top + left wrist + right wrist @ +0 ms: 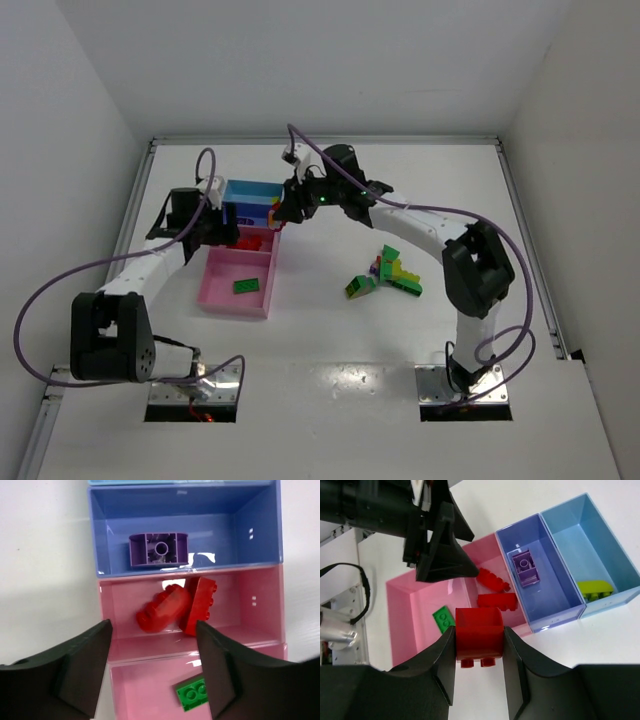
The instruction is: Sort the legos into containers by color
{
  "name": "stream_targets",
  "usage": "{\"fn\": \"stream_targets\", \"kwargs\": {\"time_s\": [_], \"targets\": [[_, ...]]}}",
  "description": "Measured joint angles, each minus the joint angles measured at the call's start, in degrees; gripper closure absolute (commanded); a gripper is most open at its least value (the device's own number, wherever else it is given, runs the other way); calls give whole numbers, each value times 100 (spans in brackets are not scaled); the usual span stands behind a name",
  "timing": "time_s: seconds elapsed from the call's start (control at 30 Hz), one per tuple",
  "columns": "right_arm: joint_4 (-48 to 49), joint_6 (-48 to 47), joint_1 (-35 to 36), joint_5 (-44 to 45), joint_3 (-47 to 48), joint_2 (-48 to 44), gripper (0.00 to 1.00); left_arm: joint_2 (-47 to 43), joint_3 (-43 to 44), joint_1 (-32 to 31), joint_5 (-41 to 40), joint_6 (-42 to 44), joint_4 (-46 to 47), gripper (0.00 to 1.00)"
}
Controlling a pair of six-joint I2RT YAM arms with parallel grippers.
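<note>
The containers (pixel 212 296) stand in a row at the left: a large pink tray, a small pink one, then two blue ones. My left gripper (pixel 152 630) hangs open over the small pink compartment (pixel 260 605), with nothing between its fingers. Below it lie two red legos (pixel 162 609). A green lego (pixel 192 694) lies in the large pink tray and a purple one (pixel 159 549) in the blue compartment. My right gripper (pixel 479 641) is shut on a red lego (pixel 479 630), above the table beside the pink compartments. A lime lego (pixel 595 589) lies in the light blue tray.
A heap of loose green, lime, red and purple legos (pixel 385 272) lies on the white table right of the trays. The two grippers, left (pixel 228 228) and right (pixel 287 208), hang close together over the tray row. White walls enclose the table on three sides.
</note>
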Motion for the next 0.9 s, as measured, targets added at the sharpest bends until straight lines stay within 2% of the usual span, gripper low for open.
{"fn": "stream_targets", "kwargs": {"time_s": [0.03, 0.17, 0.43, 0.9], "targets": [[13, 0, 24, 37, 48, 68, 94, -2, 0, 50, 57, 2, 15, 20], [72, 4, 173, 184, 243, 348, 94, -173, -7, 455, 588, -90, 39, 19], [284, 24, 577, 424, 732, 1012, 94, -1309, 72, 1377, 1283, -553, 142, 14], [527, -153, 940, 798, 1764, 2358, 93, -1215, 234, 2096, 1965, -708, -101, 14]]}}
